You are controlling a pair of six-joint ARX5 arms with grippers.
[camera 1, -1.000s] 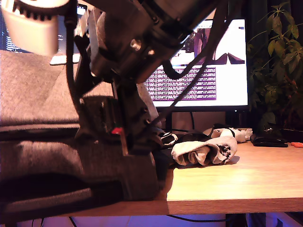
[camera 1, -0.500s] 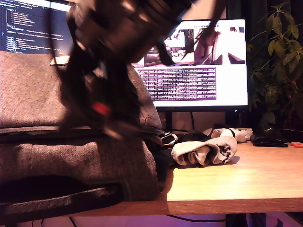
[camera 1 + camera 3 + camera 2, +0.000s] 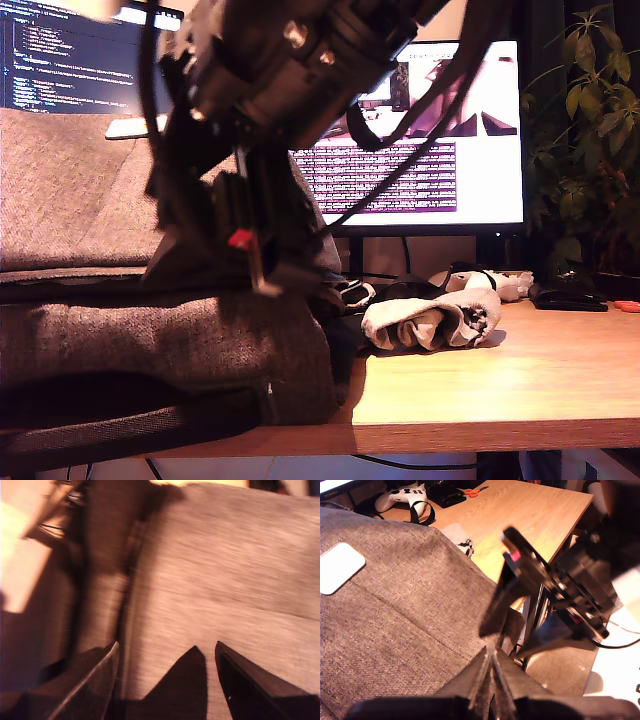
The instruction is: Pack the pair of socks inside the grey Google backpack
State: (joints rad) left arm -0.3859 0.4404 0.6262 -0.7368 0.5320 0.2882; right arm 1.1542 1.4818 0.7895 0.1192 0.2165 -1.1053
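Note:
The grey Google backpack (image 3: 120,340) lies on the desk at the exterior view's left. Its white logo patch (image 3: 340,567) shows in the first wrist view. The pair of socks (image 3: 432,320) rests on the wood just beside the backpack, toward the exterior view's right, and no gripper touches it. A corner of the socks (image 3: 460,537) peeks past the fabric edge. My second gripper (image 3: 165,647) hangs open over the backpack's fabric near its side edge, also visible as the black gripper (image 3: 250,265). My first gripper (image 3: 490,652) is shut above the backpack, with nothing visibly in it.
A white game controller (image 3: 492,283) with a black strap lies behind the socks. Orange-handled scissors (image 3: 476,489) and a dark pouch (image 3: 568,297) sit farther along the desk. Monitors (image 3: 420,150) stand at the back, and a plant (image 3: 585,150) is at the exterior view's right.
The second arm swung toward the exterior view's left in a blur, then settled over the backpack slightly higher than a second ago. The socks have not moved.

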